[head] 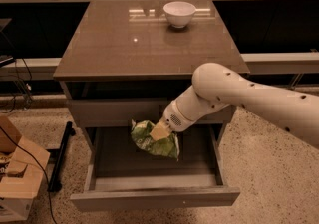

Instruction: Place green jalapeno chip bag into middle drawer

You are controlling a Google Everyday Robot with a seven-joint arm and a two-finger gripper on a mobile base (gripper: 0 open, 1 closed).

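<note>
Camera view: the green jalapeno chip bag [145,141] is clamped in the claw [159,131], with the open middle drawer [149,198] below; if dropped upright, it could be jammed at closing.

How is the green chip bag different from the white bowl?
The green jalapeno chip bag is crinkled; the white bowl is smooth and round. The bag hangs in the end effector over the open middle drawer; the bowl sits on the tabletop. The bag looks wider than the bowl.
</note>
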